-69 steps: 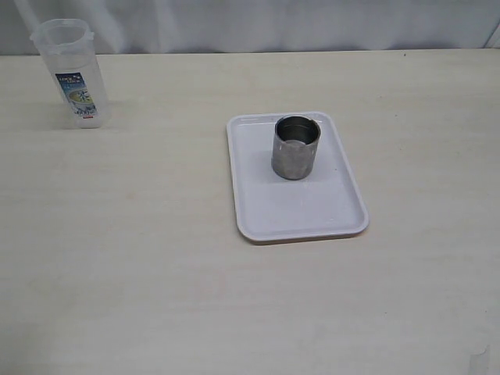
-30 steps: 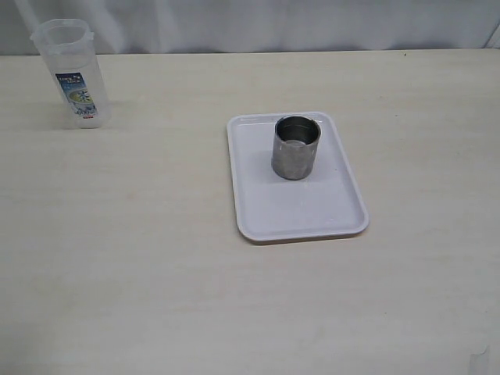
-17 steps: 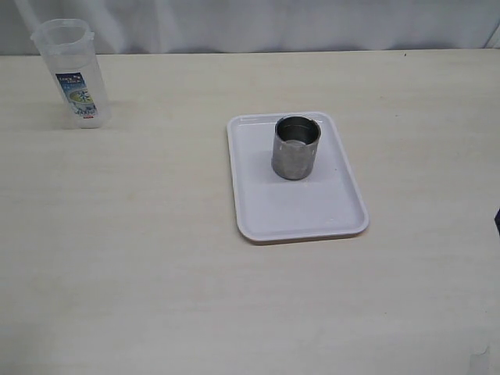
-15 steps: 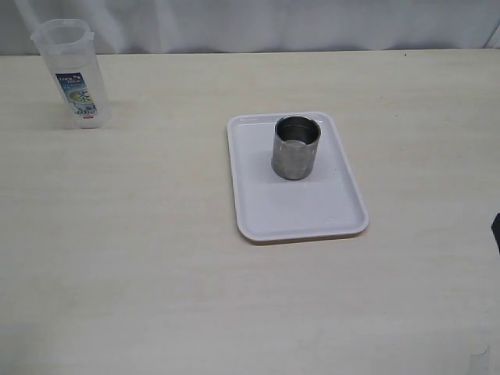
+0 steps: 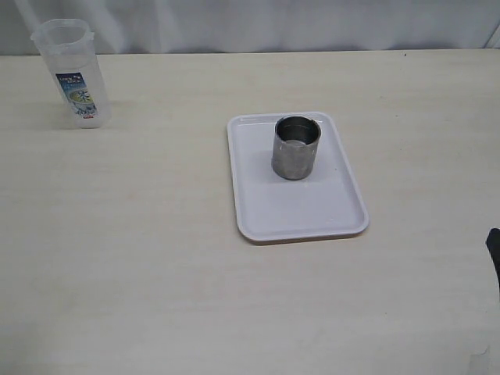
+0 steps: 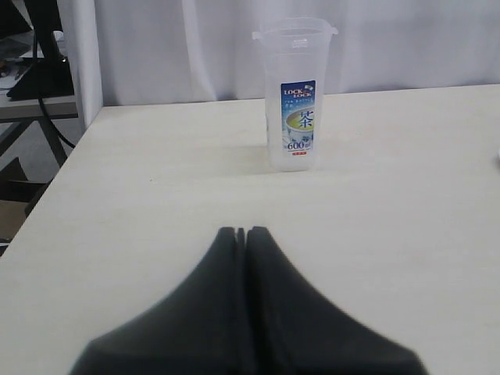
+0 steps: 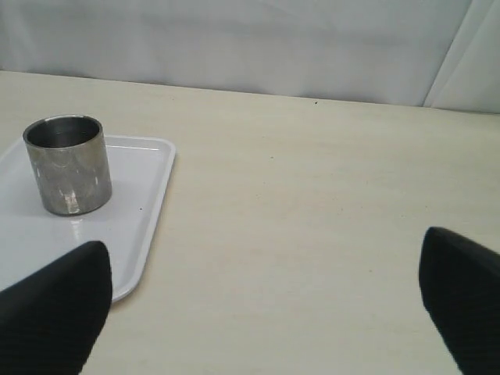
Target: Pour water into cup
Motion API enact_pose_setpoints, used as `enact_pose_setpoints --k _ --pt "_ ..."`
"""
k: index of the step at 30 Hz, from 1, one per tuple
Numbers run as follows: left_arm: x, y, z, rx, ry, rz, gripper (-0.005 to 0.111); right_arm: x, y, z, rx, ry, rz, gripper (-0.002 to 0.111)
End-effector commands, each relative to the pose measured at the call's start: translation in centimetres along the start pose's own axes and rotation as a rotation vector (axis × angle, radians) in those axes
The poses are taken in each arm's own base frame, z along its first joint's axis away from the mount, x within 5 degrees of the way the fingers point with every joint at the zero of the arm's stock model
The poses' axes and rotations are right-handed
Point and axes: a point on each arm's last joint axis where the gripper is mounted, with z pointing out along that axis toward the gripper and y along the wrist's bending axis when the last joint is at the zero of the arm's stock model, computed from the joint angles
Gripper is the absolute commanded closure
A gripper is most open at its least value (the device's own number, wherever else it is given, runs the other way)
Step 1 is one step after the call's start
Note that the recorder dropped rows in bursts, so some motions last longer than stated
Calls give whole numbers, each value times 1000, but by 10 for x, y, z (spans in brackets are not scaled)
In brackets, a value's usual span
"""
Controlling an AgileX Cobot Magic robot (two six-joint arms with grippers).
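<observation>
The steel cup (image 5: 296, 147) stands upright on a white tray (image 5: 312, 215) at the table's middle; it also shows in the right wrist view (image 7: 67, 164). A tall clear plastic container with a blue-and-white label (image 5: 71, 73) stands at the far left; any water in it is too clear to see. In the left wrist view the container (image 6: 296, 94) stands upright ahead of my left gripper (image 6: 241, 233), which is shut and empty, well short of it. My right gripper (image 7: 262, 301) is wide open and empty, to the right of the tray; one dark tip (image 5: 494, 248) shows at the right edge.
The tray's near corner (image 7: 125, 281) lies close to one right finger (image 7: 55, 312). A pale curtain (image 5: 258, 23) runs behind the table's far edge. In the left wrist view, the table's side edge and a stand (image 6: 39, 86) are beyond it.
A dark tip of my right gripper has come into the exterior view at the right edge. The cup, tray and container have not moved.
</observation>
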Motion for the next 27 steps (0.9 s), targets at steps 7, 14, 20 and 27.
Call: enact_pose_setpoints --k 7,14,20,27 --pt "0 0 0 0 -12 -3 107 1 3 0 -28 5 7 -1" --pt "0 0 0 0 -12 -3 107 1 3 0 -28 5 2 -1" --pt "0 0 0 0 -12 -3 107 1 3 0 -28 5 2 -1" --pt "0 0 0 0 -12 -3 107 1 3 0 -28 5 2 -1"
